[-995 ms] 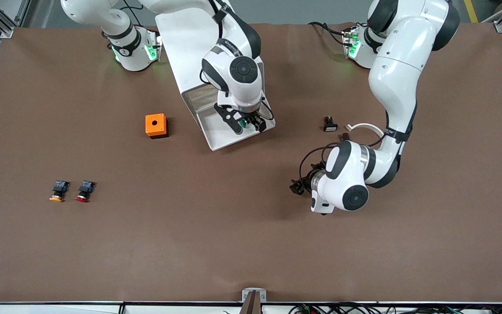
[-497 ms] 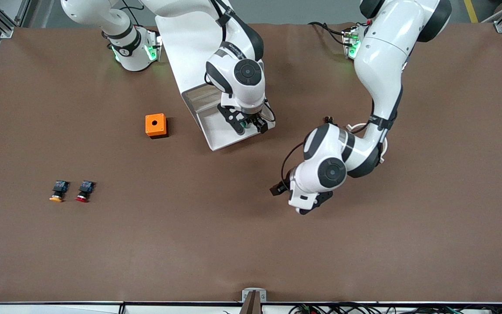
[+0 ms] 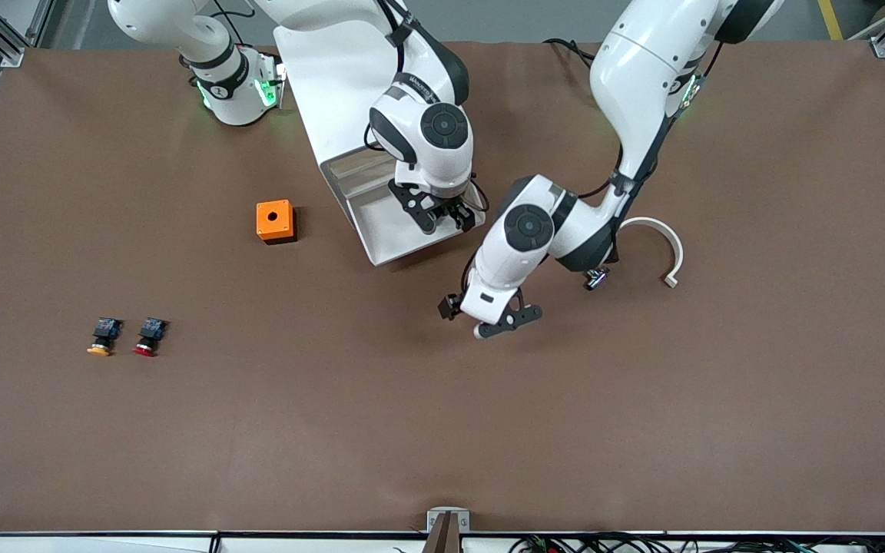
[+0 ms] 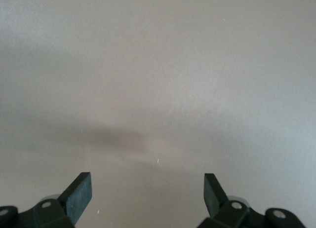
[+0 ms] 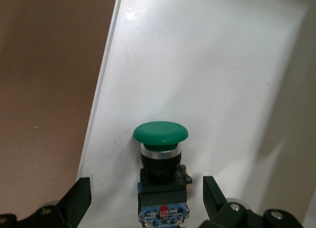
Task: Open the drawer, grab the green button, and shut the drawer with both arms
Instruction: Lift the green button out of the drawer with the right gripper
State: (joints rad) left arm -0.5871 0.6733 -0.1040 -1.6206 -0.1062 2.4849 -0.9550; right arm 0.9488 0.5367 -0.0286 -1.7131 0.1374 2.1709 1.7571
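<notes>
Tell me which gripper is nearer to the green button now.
Right. The right gripper is open astride the green button in the drawer. The left gripper is open over bare table, outside the drawer.

We see the cabinet (image 3: 319, 84) standing near the right arm's base, with the drawer (image 3: 381, 230) pulled out of its front toward the front camera. The button (image 5: 160, 164) lies in the drawer, close to one side wall, between the spread fingers of the right gripper (image 3: 442, 219). The box with a hole (image 3: 275, 221) sits on the table (image 3: 442, 430) beside the drawer, toward the right arm's end. Two more buttons (image 3: 126, 336) lie side by side nearer the camera, well apart from the box. The left gripper (image 3: 488, 319), wide open, hangs over bare table just past the drawer's front. A curved strip (image 3: 661, 242) lies toward the left arm's end; beside it, under the left arm, lies what may be another small part (image 3: 594, 279).
</notes>
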